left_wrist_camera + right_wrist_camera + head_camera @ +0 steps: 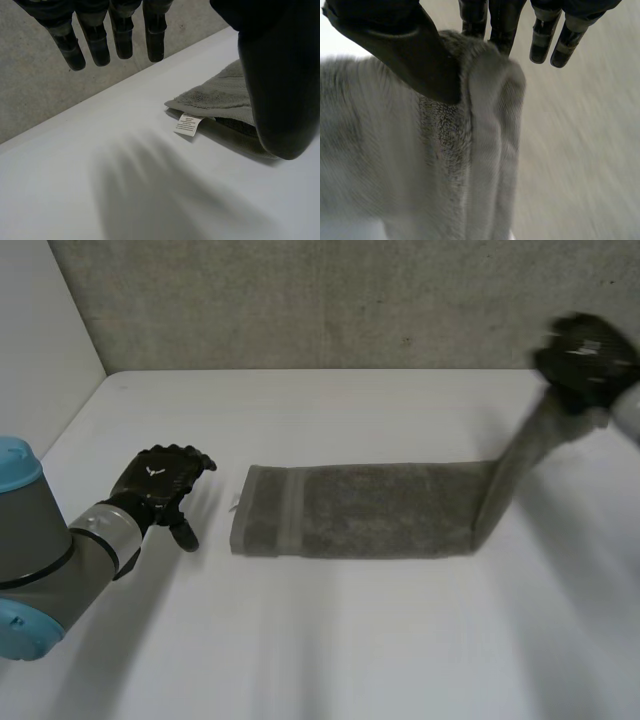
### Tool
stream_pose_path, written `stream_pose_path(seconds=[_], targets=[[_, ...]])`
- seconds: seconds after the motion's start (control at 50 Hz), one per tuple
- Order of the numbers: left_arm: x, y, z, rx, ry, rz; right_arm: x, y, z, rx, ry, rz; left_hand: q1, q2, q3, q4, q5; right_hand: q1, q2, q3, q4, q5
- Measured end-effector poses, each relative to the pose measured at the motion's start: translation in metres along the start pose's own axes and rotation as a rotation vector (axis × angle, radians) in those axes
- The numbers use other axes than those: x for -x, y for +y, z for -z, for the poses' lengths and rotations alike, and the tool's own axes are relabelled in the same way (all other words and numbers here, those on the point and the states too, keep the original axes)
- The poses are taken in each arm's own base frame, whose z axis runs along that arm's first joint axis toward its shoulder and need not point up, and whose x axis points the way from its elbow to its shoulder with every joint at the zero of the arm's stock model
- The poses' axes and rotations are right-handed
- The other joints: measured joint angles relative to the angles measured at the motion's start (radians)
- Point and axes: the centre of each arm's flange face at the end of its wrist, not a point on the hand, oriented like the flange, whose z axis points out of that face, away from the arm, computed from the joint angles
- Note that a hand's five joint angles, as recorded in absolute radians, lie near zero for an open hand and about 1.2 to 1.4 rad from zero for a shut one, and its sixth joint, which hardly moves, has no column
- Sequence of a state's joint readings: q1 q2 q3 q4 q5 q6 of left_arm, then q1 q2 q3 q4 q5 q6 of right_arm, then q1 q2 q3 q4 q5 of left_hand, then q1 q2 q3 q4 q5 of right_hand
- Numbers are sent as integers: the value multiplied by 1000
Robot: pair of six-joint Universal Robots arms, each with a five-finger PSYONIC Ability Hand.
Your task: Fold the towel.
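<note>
Here we see the grey towel [360, 512] folded into a long strip on the white table [330, 640] — its right end lifted, pinched by the right hand [585, 352] between thumb and fingers. The left hand [160, 480] hangs released beside the left end, near a white label [188, 124]. A grey wall [300, 300] stands behind.

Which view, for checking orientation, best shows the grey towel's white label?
Left wrist view: the white printed label juts clearly from the grey terry towel's corner. Head view gives a speck; right wrist view, the opposite end.
</note>
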State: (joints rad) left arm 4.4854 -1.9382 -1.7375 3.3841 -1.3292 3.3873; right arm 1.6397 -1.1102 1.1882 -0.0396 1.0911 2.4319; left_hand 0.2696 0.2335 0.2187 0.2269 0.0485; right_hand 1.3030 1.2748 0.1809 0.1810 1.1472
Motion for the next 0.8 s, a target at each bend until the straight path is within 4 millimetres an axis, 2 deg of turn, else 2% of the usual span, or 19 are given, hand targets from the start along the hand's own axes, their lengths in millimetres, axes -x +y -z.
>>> stream_pose_path(seconds=[0.04,0.06,0.08,0.14,0.16,0.2,0.28,0.34,0.4,0.46,0.5,0.52,0.56,0.62,0.72,0.8], targets=[[0,0,0,0,-1,0,27,-28,-3,-65,-57,8,0,0,0,0,0,0,0,0,0,0],[0,0,0,0,-2,0,49,-46,-4,-110,-101,12,0,0,0,0,0,0,0,0,0,0],[1,0,0,0,-3,0,60,-54,-4,-129,-122,13,0,0,0,0,0,0,0,0,0,1],[2,0,0,1,-11,2,132,-93,-2,-231,-260,15,0,0,0,0,0,0,0,0,0,2],[3,0,0,1,-13,2,141,-96,-1,-242,-278,15,0,0,0,0,0,0,0,0,0,2],[4,1,0,3,-17,3,186,-109,3,-280,-357,13,0,0,0,0,0,-81,-70,0,0,-80],[3,2,0,9,-20,5,249,-112,11,-286,-457,11,0,0,0,0,0,-466,-453,0,0,-486],[2,3,1,12,-18,6,271,-104,15,-253,-483,10,0,0,0,0,0,-733,-707,0,0,-782],[1,4,1,13,-13,5,274,-95,19,-206,-485,1,0,-1,0,0,0,-958,-946,0,0,-1050],[-1,4,1,13,-9,4,262,-87,20,-162,-468,-17,0,-1,0,0,0,-1041,-1018,0,0,-1086],[-2,4,1,12,-5,2,235,-76,19,-108,-422,-47,0,-1,0,0,0,-1065,-1024,0,0,-1086],[-3,3,1,10,-3,1,228,-73,20,-94,-411,-55,0,-1,0,0,0,-1065,-1024,0,0,-1086],[-5,2,0,5,5,-3,199,-56,22,-31,-363,-92,0,-1,0,0,0,-1069,-1024,0,0,-1086],[-12,-3,0,-10,23,-11,173,-33,32,50,-324,-138,0,-2,0,0,0,-1069,-1024,0,0,-1086],[-31,-14,0,-51,73,-29,154,-2,50,148,-302,-196,0,-2,0,0,0,-1069,-1024,0,0,-1086],[-47,-20,-1,-76,116,-33,149,15,59,187,-299,-233,0,-2,0,0,0,-1069,-1024,0,0,-1086]])
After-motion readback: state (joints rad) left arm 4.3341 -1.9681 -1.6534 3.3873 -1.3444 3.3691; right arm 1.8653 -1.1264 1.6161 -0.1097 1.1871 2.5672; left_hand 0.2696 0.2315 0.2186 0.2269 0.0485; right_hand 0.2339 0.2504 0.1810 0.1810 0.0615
